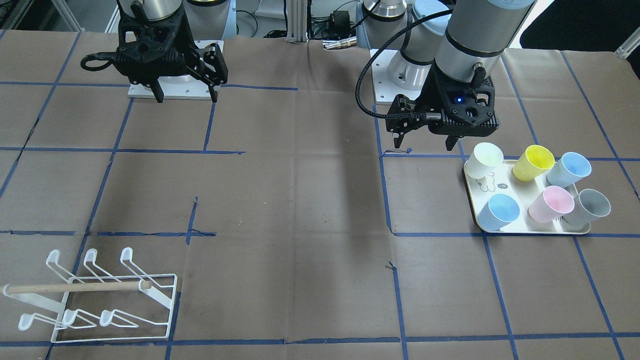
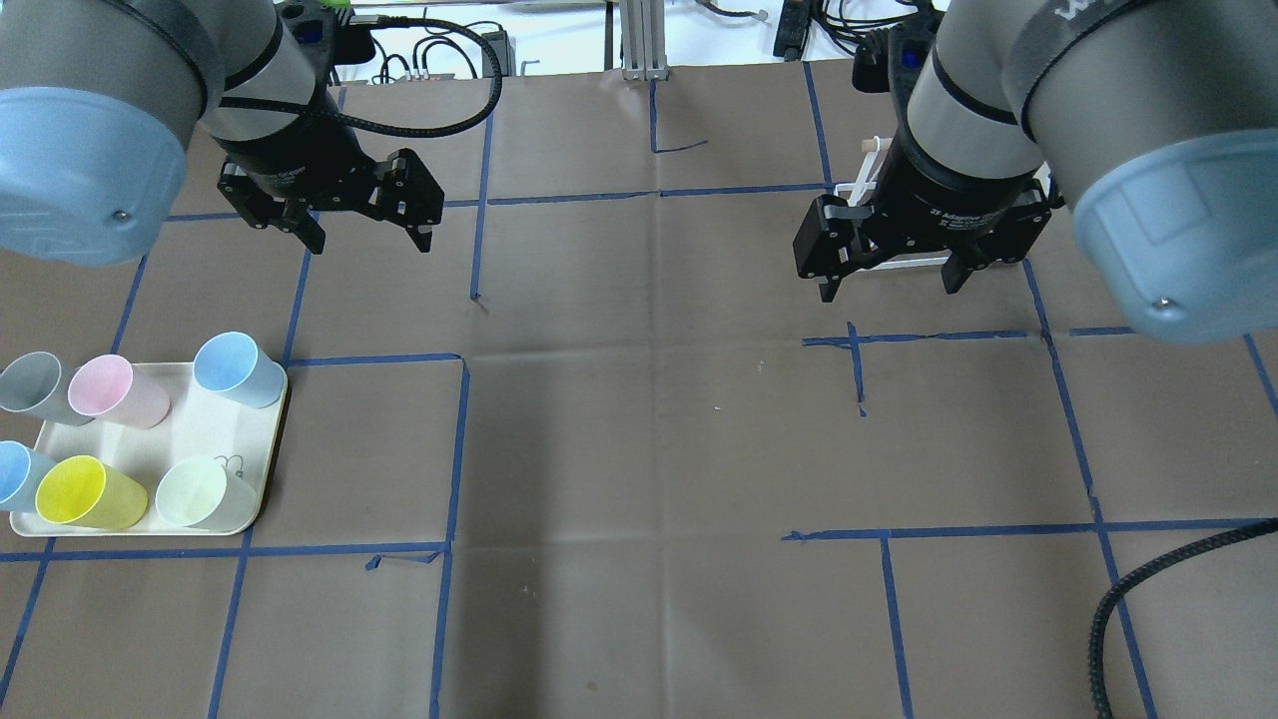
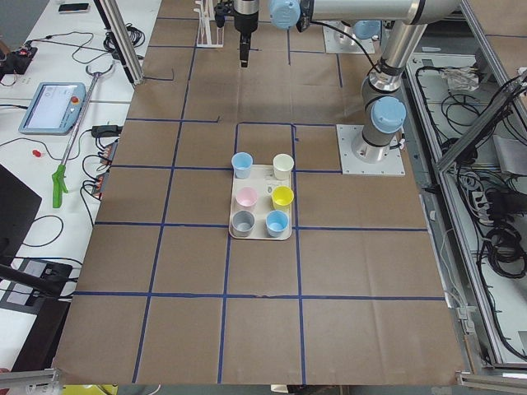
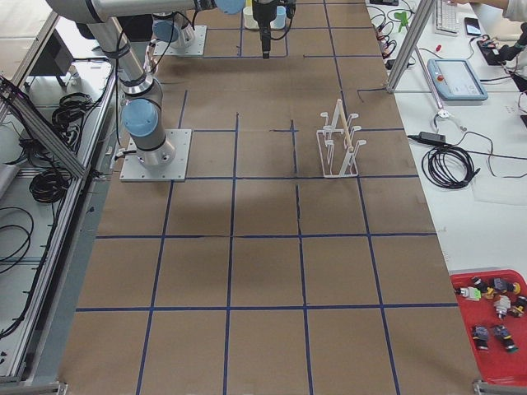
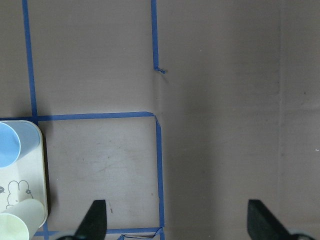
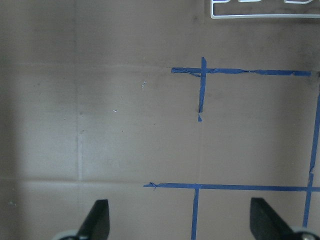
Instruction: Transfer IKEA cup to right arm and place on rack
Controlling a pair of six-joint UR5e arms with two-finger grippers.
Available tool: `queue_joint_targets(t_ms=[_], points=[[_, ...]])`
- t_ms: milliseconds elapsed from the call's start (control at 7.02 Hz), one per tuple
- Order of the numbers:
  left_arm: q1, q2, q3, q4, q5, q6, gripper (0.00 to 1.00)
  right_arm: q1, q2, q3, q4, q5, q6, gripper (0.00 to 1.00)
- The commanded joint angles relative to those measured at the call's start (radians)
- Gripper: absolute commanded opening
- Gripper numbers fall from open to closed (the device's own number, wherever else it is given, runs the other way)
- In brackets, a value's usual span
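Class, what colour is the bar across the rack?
The bar is light wood; the front-facing view shows it best.

Matt brown paper table cover (image 1: pixel 320 200), white wire rack (image 1: pixel 160 299), pale wooden dowel (image 1: pixel 75 287), smooth, probably plastic cups (image 1: pixel 534 162)

Downward view of a brown paper-covered table (image 6: pixel 100 130), blue tape lines (image 6: pixel 202 90) crossing on its right half, white wire edge of the rack (image 6: pixel 260 16) at top right, right gripper (image 6: pixel 181 222) spread wide, black fingertips (image 6: pixel 98 220) low at either side.
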Motion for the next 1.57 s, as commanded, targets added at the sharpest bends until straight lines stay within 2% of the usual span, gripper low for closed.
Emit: queue_joint_targets(t_ms=[0,854,1139,1281,1424], points=[[0.000,0.000,0.001,0.000,0.001,0.000,1.00,0.000,0.005,0.000,0.000,0.000,0.000,1.00],[0.000,0.002,-0.002,-0.002,0.001,0.002,1.00,-0.001,0.002,0.011,0.005,-0.001,0.000,1.00],[0.012,0.009,-0.008,-0.002,0.001,0.072,1.00,-0.001,0.002,0.009,0.003,-0.001,0.000,1.00],[0.032,0.011,-0.011,-0.003,0.001,0.122,1.00,0.000,0.000,0.011,0.005,-0.001,0.000,1.00],[0.114,0.011,-0.014,-0.005,0.003,0.211,1.00,0.000,-0.001,0.011,0.006,-0.001,0.000,1.00]])
